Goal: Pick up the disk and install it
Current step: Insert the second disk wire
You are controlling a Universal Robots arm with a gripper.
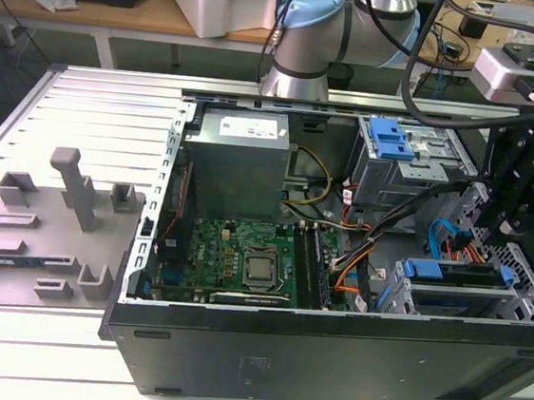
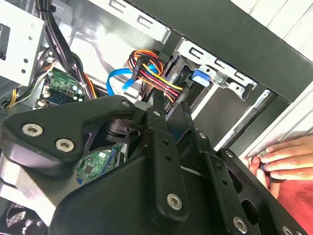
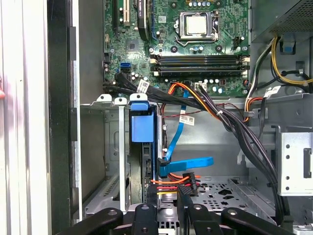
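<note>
The disk (image 1: 436, 271) stands on edge in the grey drive bay at the front corner of the open computer case, on the exterior view's right. Its blue carrier tab (image 3: 142, 126) shows at the top of the slot and appears in the second wrist view as the blue tab (image 2: 201, 77). My black gripper (image 1: 505, 230) hangs just beyond the bay, over the case's right side. Its fingers (image 2: 157, 115) lie close together with nothing between them. The fingertips sit by a bundle of red, yellow and orange power wires (image 3: 172, 181) behind the disk; whether they touch is unclear.
A blue data cable (image 3: 188, 163) and black cable bundle (image 3: 230, 122) cross near the bay. The motherboard (image 1: 242, 255), grey power supply (image 1: 238, 159) and a blue-handled cage (image 1: 392, 142) fill the case. A person's hands are beyond the case's outer edge. A grey fixture plate (image 1: 45, 224) lies at left.
</note>
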